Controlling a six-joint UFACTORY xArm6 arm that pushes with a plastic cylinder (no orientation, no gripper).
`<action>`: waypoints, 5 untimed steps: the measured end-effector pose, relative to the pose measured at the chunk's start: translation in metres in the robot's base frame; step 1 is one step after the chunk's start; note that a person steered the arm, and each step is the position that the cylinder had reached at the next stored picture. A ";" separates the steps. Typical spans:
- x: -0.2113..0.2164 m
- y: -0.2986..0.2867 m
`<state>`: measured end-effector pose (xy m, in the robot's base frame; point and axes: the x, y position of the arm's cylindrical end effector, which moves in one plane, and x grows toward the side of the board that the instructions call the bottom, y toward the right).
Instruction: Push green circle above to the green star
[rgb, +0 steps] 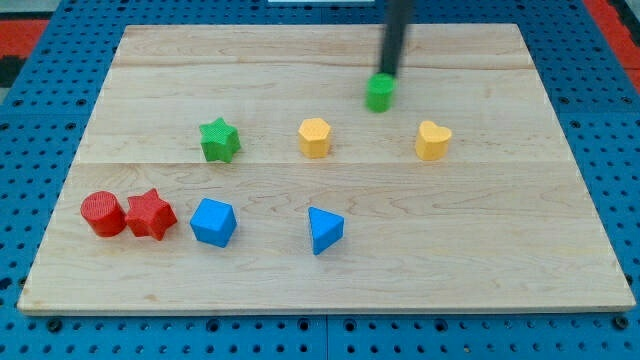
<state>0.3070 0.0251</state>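
Where the dark rod (394, 35) comes down from the view's top, my tip (385, 76) rests at the upper edge of the green circle (380, 94), touching it or very nearly so. It is a plain rod end, so nothing on it spreads, presses together or pinches. The green circle sits just below my tip, toward the view's bottom, on the upper right part of the wooden bench (300, 60).

Down and to the view's left of my tip stands a yellow block (314, 137), roughly hexagonal. Down and to the view's right is a yellow heart (433, 140). Both are apart from the green circle.

Farther to the view's left of my tip, and lower, lies the green star (220, 139), level with the two yellow blocks and well apart from the green circle.

Well below my tip, toward the view's bottom, sits a blue triangle (324, 229). Farther left along that row is a blue block (213, 221), its shape hard to make out. Farthest from my tip, at lower left, a red star (151, 213) touches a red circle (102, 214).
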 end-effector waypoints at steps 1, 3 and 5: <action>-0.003 0.008; 0.030 0.040; 0.048 -0.107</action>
